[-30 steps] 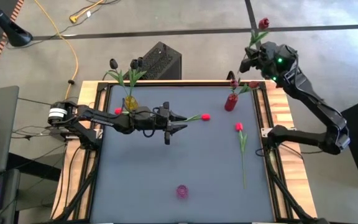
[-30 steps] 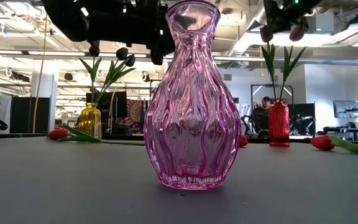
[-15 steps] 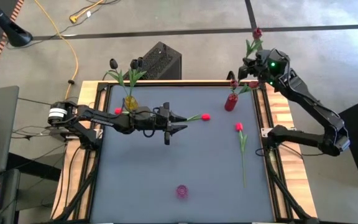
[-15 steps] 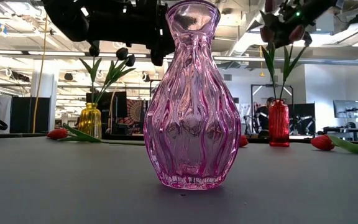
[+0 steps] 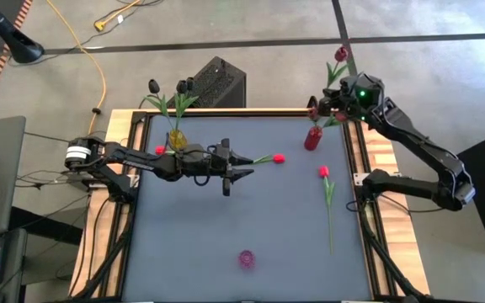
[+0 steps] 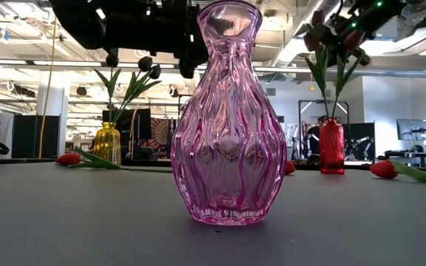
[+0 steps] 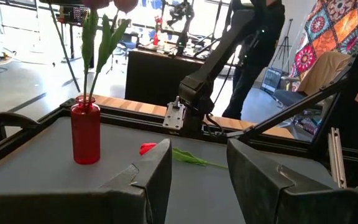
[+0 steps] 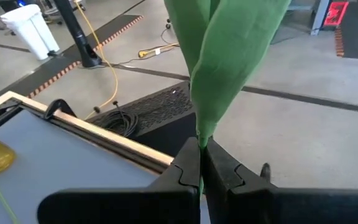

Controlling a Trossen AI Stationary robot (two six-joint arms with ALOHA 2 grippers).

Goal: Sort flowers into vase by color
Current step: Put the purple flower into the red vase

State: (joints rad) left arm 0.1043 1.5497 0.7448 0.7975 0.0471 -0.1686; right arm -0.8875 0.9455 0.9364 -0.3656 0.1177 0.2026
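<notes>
Right pincer (image 5: 337,99) clenched on a crimson tulip (image 5: 340,55) above the red vase (image 5: 312,138). Left pincer (image 5: 244,166) released, idle mid-desk. Three tulips lie loose; pink vase (image 5: 247,258) empty.

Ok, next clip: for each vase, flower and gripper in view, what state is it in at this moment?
Red vase: upright, holds flowers.
Yellow vase: upright, holds near-black tulips.
Pink vase: upright, empty.
Held tulip: stem pinched by the right gripper, above the red vase.
Red tulip: lying flat on the table.
Second red tulip: lying flat, ahead of the left gripper.
Left gripper: open, holding nothing.
Right gripper: shut on the stem.
</notes>
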